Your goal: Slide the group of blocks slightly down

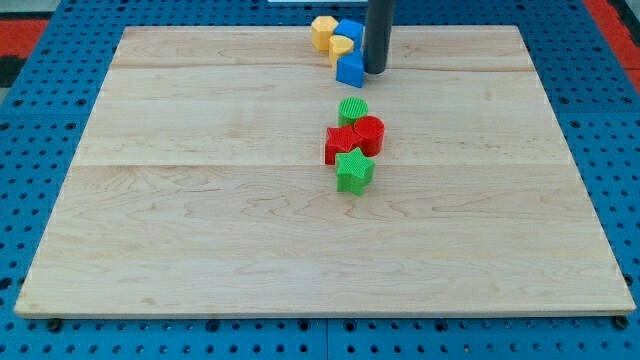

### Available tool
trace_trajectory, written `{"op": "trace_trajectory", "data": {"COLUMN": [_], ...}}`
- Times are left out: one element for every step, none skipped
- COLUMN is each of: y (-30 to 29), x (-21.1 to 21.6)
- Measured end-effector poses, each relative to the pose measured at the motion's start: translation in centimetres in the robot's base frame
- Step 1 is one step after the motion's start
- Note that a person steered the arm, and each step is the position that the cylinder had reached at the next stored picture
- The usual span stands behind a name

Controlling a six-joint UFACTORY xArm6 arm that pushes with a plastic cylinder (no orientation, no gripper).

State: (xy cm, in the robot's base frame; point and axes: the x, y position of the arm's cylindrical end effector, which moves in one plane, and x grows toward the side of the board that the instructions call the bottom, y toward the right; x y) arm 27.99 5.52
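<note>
My tip (375, 70) rests on the board near the view's top, touching the right side of a blue triangle (350, 69). That triangle belongs to a tight cluster with a yellow hexagon (323, 31), a yellow block (341, 48) and a second blue block (350, 30) partly behind the rod. Below them, near the board's middle, a second cluster holds a green cylinder (353, 110), a red cylinder (369, 132), a red star-like block (341, 142) and a green star (353, 170), all touching.
The wooden board (200, 220) lies on a blue pegboard surface (30, 150). Red areas show at the view's top corners.
</note>
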Motion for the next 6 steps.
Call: {"op": "trace_trajectory", "data": {"y": [-3.8,-5.6,-4.3,-2.4,-0.5,-0.4], "x": [0.4,2.7,5.6,5.7,7.0,10.6]}}
